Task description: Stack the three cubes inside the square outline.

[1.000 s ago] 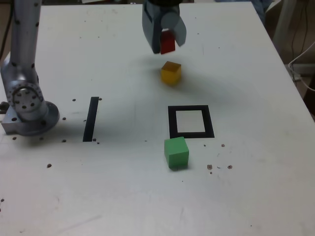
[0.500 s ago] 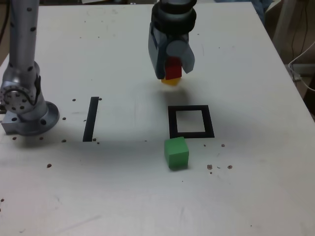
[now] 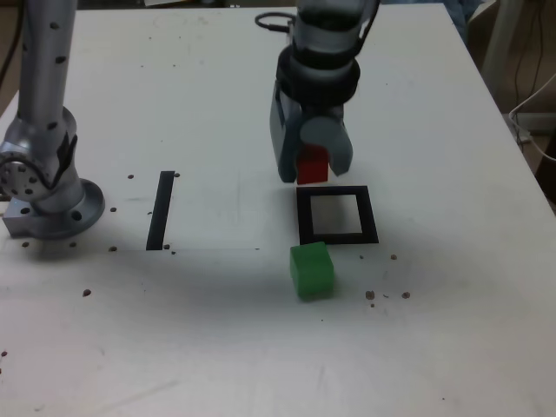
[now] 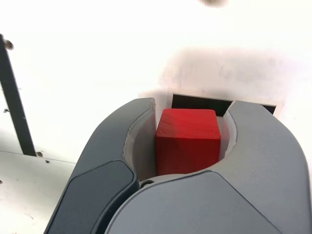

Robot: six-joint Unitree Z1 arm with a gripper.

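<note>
The gripper (image 3: 310,167) clamps the red cube (image 3: 312,166) (jaws snug on both sides) just beside the square outline (image 3: 337,215). The green cube (image 3: 312,269) sits near the outline's opposite edge.

The arm is silver-grey metal, its upright link (image 3: 45,61) dotted with small dark screw holes above a round joint housing and base (image 3: 48,195) ringed with bolts. A black cable loops by the dark ribbed wrist collar. The gripper (image 3: 311,165) has broad, rounded blue-grey shells with paler inner pads (image 4: 140,141).
</note>
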